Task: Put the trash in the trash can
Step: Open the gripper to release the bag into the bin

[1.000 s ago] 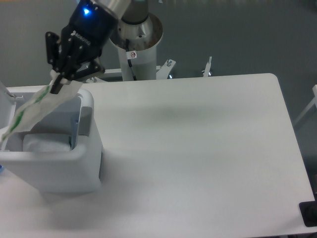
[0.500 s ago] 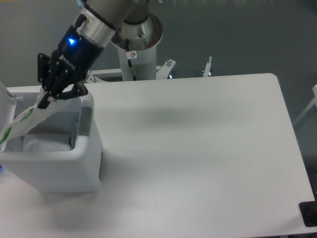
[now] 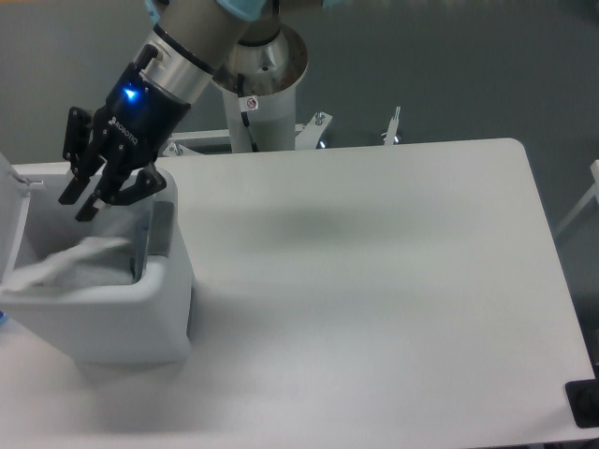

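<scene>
The white trash can stands at the table's left edge with its lid swung up at the far left. A translucent white plastic bag, the trash, lies crumpled inside the can's opening. My gripper hangs just above the can's back rim, open, with nothing between its black fingers. I cannot make out a bottle inside the can.
The robot's white base column rises behind the table's back edge. The white table stretches to the right of the can. A dark object sits at the lower right corner.
My gripper moved left over the can and opened. The plastic bag, held stretched over the can's left side before, has dropped into the can.
</scene>
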